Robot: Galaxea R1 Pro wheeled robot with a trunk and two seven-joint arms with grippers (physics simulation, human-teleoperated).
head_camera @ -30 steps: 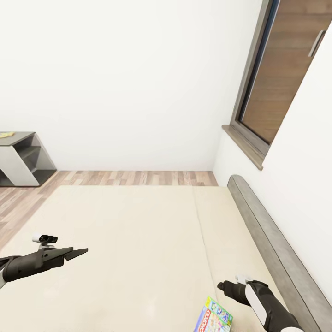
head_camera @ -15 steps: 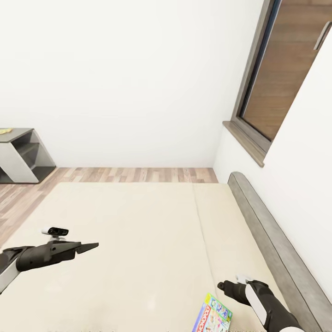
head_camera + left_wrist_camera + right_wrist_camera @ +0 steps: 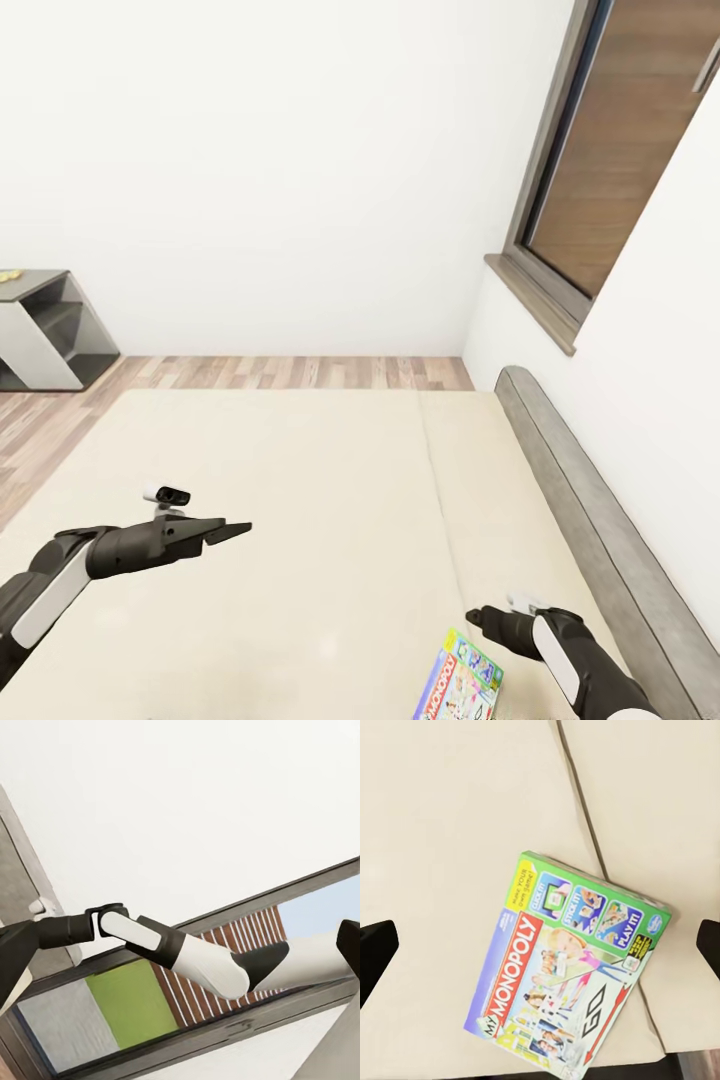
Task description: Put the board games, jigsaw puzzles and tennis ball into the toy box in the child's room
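One of the board games, a blue-green Monopoly box (image 3: 462, 686) (image 3: 570, 1001), lies flat on the cream mattress of the bed (image 3: 300, 480), near its seam and close to the grey headboard (image 3: 590, 520). My right gripper (image 3: 540, 945) hangs open just above the box, its fingertips (image 3: 375, 952) spread to either side and not touching it. In the head view the right wrist (image 3: 505, 628) sits beside the box's far corner. My left gripper (image 3: 232, 530) is open and empty, held over the mattress's left part, pointing toward the headboard.
A grey shelf unit (image 3: 45, 330) stands by the white wall at far left, with something yellow on top. A strip of wood-plank floor (image 3: 290, 372) runs beyond the bed. A grey-framed window (image 3: 600, 170) sits above the headboard.
My left arm has reached forward and to the right over the mattress. The right arm and the Monopoly box have stayed put. The view has tilted slightly.
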